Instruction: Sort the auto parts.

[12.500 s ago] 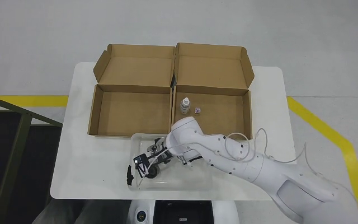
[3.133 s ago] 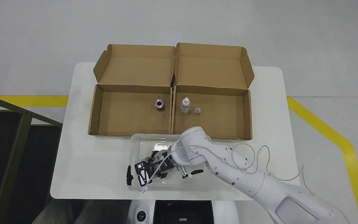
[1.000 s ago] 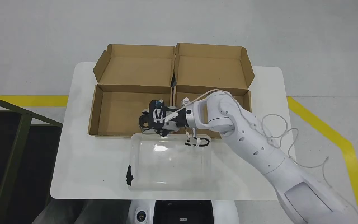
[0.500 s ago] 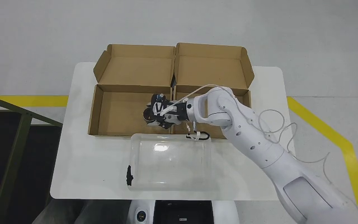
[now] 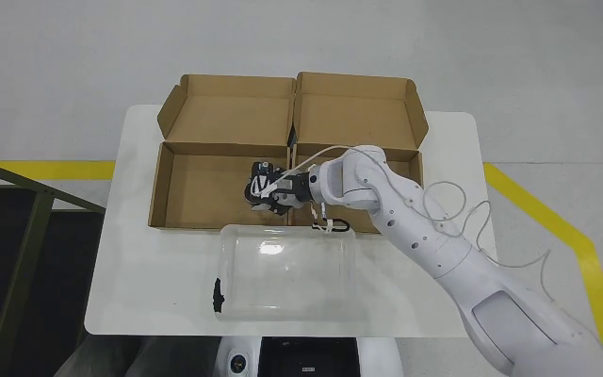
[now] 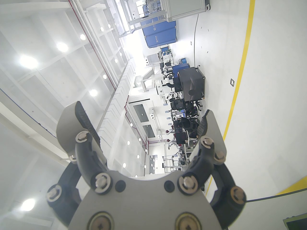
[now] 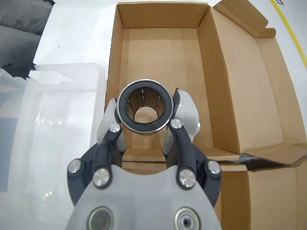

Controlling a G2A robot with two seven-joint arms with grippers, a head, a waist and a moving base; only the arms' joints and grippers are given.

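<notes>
My right gripper (image 7: pixel 145 106) is shut on a metal linear bearing (image 7: pixel 145 84) with black end rings, held end-up. It hangs over the left cardboard box (image 7: pixel 163 56), near the wall that this box shares with the right one. In the top view the right gripper (image 5: pixel 259 187) and the bearing (image 5: pixel 255 180) sit above the right end of the left box (image 5: pixel 203 193). The box floor ahead of the bearing is bare. My left gripper (image 6: pixel 142 113) is open, holds nothing and points roughly level across the hall.
A clear plastic bin (image 5: pixel 283 278) stands at the table's front, just before the boxes. A small black piece (image 5: pixel 217 296) lies at its front left corner. The right cardboard box (image 5: pixel 396 193) is partly covered by my right arm. Both lids (image 5: pixel 358 113) stand open at the back.
The right gripper has carried the bearing up out of the bin and back over the left box. The bin has stayed where it was.
</notes>
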